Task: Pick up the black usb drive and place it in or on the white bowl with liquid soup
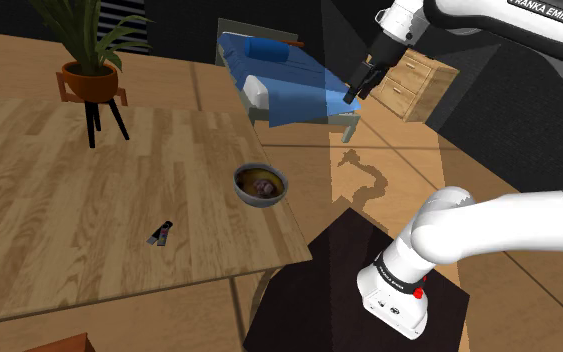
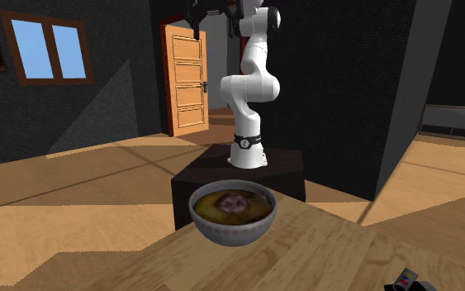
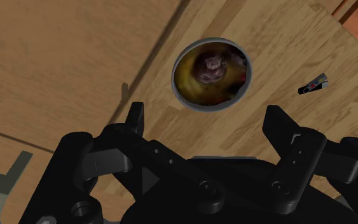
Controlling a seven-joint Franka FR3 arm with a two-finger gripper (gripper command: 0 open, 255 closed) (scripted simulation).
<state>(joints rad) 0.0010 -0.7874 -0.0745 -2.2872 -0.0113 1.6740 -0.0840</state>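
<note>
- USB drive [image 1: 160, 233], black, lies flat on the wooden table [image 1: 59, 190], at about eight o'clock from the grey soup bowl [image 1: 252, 199] in the shoulder view, well apart from it.
- Gripper [image 1: 355, 93] hangs high, about one o'clock from the bowl, its fingers spread with nothing between them.
- By my judgement nothing is done yet: reach, grasp, carry and release are all left.

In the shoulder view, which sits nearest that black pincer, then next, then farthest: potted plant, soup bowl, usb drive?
1. soup bowl, right part of the table, nearest the pincer.
2. usb drive, further left, by the table's front edge.
3. potted plant, upper left.
</note>
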